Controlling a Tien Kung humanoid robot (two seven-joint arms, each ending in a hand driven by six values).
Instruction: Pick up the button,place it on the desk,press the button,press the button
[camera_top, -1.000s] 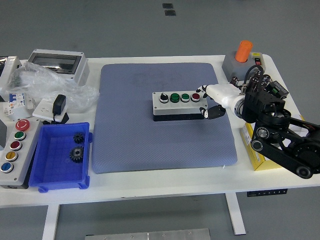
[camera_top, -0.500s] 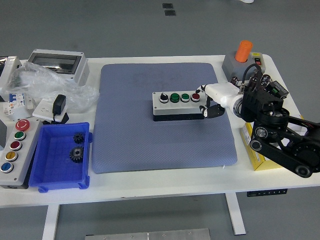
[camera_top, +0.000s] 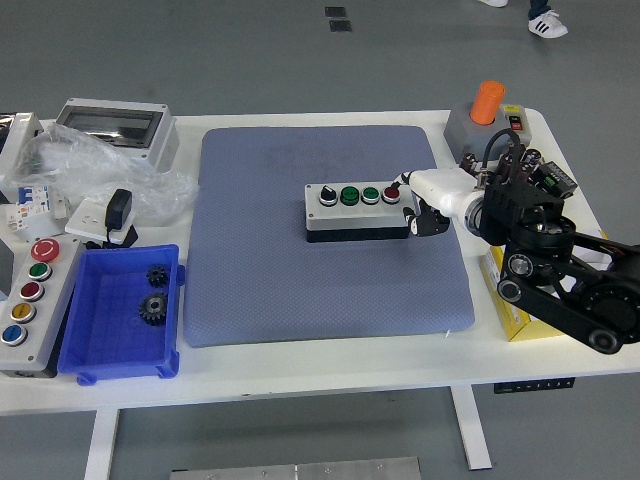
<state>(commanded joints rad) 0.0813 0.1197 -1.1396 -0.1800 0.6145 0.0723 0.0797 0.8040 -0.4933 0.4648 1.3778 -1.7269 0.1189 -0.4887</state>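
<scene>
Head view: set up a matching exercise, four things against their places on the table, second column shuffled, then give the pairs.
Things:
1. button box
2. blue bin
3. orange-topped grey block
4. right hand

Places:
A. far right corner of the table
B. at the right end of the button box, a finger at its red button
C. middle of the blue mat
D. near left, holding two dark gears

Pairs: 1-C, 2-D, 3-A, 4-B
</scene>
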